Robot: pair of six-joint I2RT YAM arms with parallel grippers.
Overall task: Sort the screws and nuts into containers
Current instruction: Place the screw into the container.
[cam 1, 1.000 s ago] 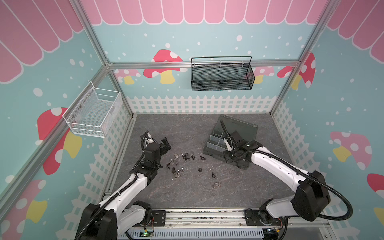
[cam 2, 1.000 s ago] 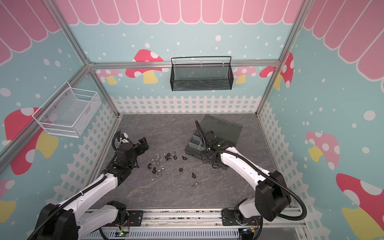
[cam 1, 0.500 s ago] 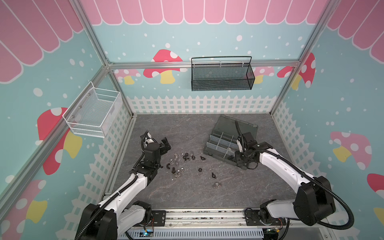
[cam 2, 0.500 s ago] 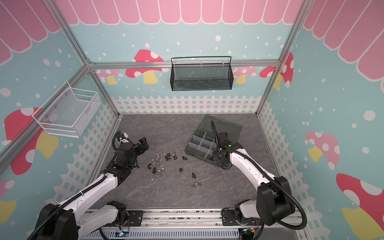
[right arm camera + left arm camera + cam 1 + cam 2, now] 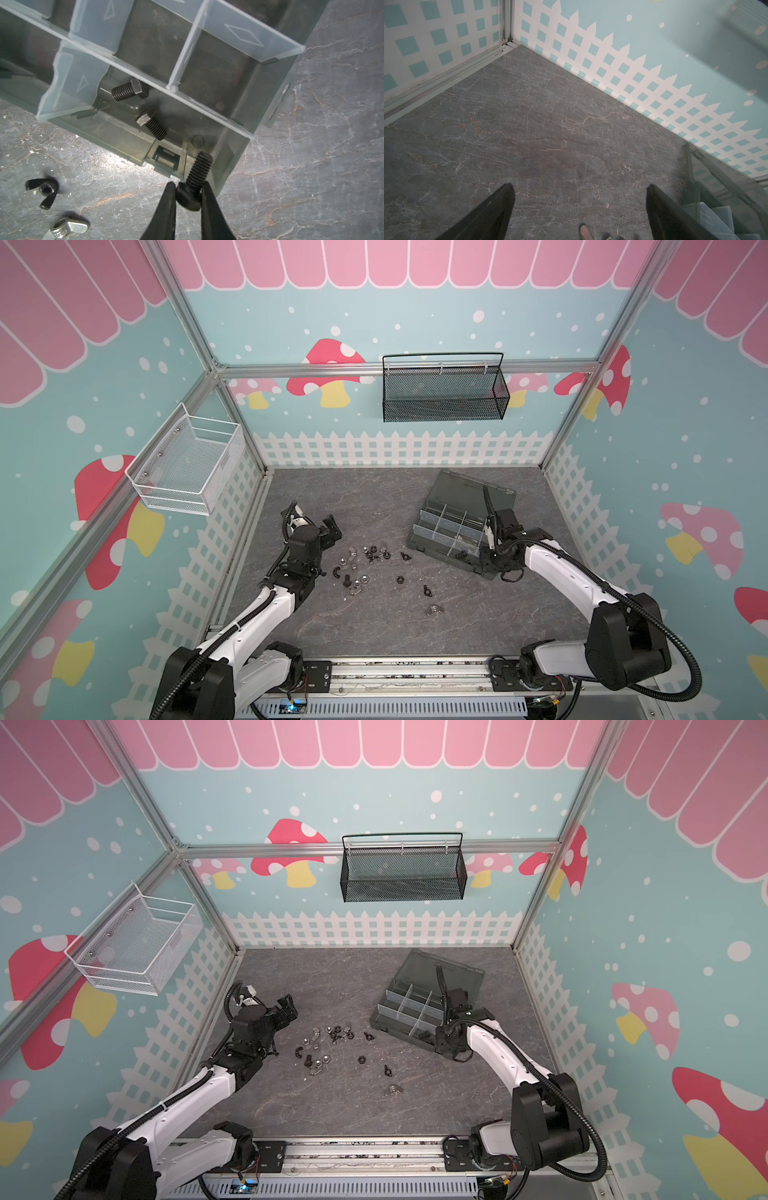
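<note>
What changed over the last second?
The right gripper, shut on a screw, slid rightward over the box to its near right corner. The left gripper, open, and the loose parts stayed put.

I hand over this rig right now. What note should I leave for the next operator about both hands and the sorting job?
Right hand: shut on a black screw, held at the corner cell of the organizer box, not yet released.
Left hand: open, empty, above the bare table.
Done: two screws lie in that corner cell.
Left: drop the held screw in, then sort the loose nuts and screws lying on the table between the arms.
</note>
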